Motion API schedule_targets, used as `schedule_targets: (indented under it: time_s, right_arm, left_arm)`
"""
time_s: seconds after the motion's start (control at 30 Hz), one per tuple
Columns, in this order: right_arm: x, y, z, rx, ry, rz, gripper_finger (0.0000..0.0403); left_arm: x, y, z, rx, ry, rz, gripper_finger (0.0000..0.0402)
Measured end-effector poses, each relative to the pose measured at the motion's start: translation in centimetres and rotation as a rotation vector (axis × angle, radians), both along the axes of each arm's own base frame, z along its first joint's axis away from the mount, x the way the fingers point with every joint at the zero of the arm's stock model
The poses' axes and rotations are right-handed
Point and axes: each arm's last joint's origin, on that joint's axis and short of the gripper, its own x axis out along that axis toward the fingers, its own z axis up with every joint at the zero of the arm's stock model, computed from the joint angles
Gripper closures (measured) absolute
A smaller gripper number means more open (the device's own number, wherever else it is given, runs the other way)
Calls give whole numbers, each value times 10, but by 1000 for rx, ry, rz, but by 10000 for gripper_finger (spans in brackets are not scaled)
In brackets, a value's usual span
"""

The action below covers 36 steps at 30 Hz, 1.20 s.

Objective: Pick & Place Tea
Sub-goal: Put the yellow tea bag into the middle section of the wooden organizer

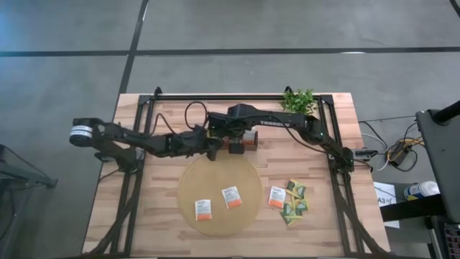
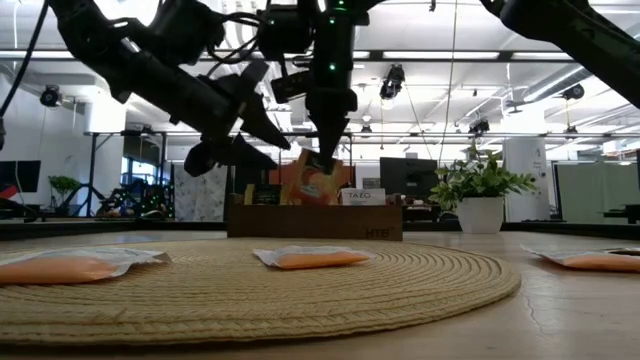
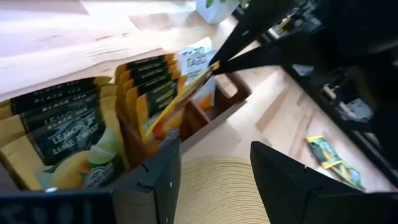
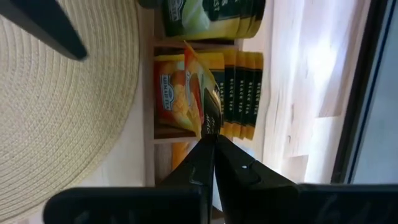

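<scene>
Pale wooden desk (image 1: pixel 165 216) carries a dark brown compartment tray (image 2: pixel 315 221); above it the right gripper (image 4: pixel 210 127) has its fingers clenched on a thin orange square tea sachet (image 4: pixel 186 93), tilted, while the left gripper (image 3: pixel 214 165) hangs beside it, fingers released.

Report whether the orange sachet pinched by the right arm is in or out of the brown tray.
Partly out: the orange sachet, pinched by the right gripper, stands tilted above the brown tray, its lower end among the others.

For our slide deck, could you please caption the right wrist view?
Right gripper, jaws shut on an orange tea sachet, lifts it from the tray beside the woven mat.
</scene>
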Motion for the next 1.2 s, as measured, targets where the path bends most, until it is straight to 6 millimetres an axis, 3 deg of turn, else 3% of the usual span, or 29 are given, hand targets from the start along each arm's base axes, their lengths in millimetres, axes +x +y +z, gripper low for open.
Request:
schedule_targets:
  time_s: [0.9,1.2]
  right_arm:
    - [-5,5,4,111,32,13,394]
    - [-4,6,5,113,21,8,394]
  left_arm:
    - [19,7,-30,30,-23,78,216]
    - [20,9,-31,31,-21,83,216]
